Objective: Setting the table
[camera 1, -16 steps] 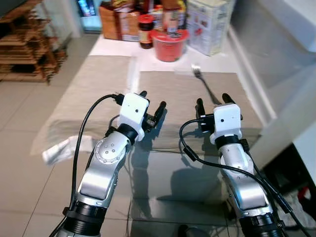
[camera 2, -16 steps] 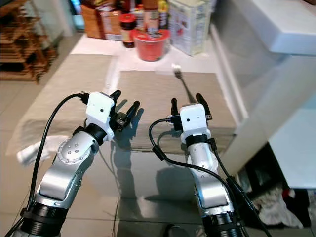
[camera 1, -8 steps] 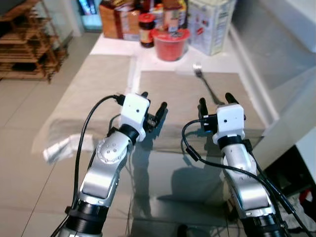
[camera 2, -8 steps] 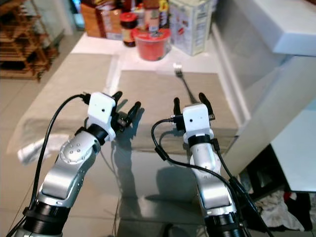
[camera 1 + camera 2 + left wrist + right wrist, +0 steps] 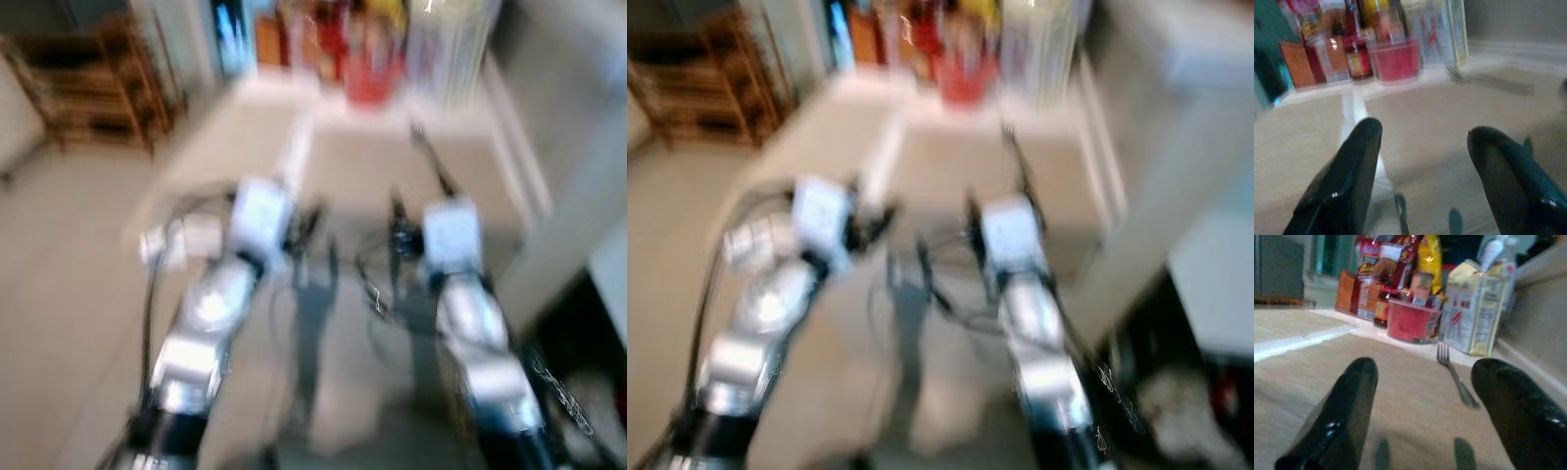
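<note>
Blur has swamped my head views since a moment ago; I read us moving. Left gripper [image 5: 1422, 161] and right gripper [image 5: 1422, 396] gape empty; fork [image 5: 1455, 377] lies on the mat [image 5: 1400, 396] ahead.

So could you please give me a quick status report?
Both end effectors open, empty: left, right. Fork lies on placemat, untouched. Nothing in between.
</note>
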You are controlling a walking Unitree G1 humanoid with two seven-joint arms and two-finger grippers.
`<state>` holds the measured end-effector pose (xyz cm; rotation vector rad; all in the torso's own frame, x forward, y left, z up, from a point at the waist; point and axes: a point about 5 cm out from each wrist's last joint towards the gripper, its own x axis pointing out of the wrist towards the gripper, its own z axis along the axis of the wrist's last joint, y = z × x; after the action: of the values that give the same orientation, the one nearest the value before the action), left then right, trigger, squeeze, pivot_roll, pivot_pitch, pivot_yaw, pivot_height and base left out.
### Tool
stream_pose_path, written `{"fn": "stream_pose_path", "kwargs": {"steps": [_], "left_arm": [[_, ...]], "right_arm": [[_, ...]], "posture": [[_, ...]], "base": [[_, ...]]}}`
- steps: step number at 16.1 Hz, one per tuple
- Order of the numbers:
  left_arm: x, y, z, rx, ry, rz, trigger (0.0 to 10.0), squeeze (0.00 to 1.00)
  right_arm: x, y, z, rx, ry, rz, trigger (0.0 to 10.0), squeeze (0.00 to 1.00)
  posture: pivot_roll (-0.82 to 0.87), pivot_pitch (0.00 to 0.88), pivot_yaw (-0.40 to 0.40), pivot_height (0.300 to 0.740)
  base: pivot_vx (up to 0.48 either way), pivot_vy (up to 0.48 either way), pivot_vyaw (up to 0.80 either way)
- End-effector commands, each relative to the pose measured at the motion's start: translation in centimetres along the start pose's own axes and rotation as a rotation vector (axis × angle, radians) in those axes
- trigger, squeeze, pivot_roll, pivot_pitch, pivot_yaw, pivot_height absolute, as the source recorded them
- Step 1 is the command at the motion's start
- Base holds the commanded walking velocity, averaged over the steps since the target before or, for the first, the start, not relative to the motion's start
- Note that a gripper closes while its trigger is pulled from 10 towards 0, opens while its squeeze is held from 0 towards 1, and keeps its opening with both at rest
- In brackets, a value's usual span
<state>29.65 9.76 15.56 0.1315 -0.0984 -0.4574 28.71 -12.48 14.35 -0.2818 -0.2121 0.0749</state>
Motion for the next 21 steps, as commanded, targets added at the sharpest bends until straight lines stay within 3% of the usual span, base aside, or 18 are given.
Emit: {"fn": "stream_pose_path", "kwargs": {"steps": [1,12,15,18,21], "left_arm": [[0.42,-0.34,0.92,0.018,-0.033,-0.018,10.0,0.0],[0.84,-0.26,0.9,0.033,-0.03,-0.012,10.0,0.0],[0.91,-0.21,0.83,0.023,-0.018,-0.012,10.0,0.0],[1.0,-0.27,1.07,0.032,-0.029,-0.013,10.0,0.0],[1.09,-0.44,1.05,0.034,-0.031,-0.018,10.0,0.0]], "right_arm": [[0.02,-0.44,-0.05,0.003,0.009,-0.014,10.0,0.0],[-0.06,-0.75,0.03,0.002,0.001,-0.03,10.0,0.0],[-0.07,-0.7,0.15,0.004,-0.006,-0.032,10.0,0.0],[-0.01,-0.7,0.3,0.002,-0.019,-0.032,10.0,0.0],[-0.15,-0.82,0.23,0.009,-0.019,-0.042,10.0,0.0]], "posture": [[-0.01,0.029,0.029,0.74],[-0.01,0.038,0.032,0.74],[-0.01,0.041,0.033,0.74],[-0.01,0.041,0.033,0.74],[-0.02,0.031,0.036,0.74]], "base": [[0.0,0.0,-0.66],[0.0,0.0,-0.66],[0.0,0.0,0.0],[0.48,0.0,0.0],[0.456,0.0,-0.76]]}}
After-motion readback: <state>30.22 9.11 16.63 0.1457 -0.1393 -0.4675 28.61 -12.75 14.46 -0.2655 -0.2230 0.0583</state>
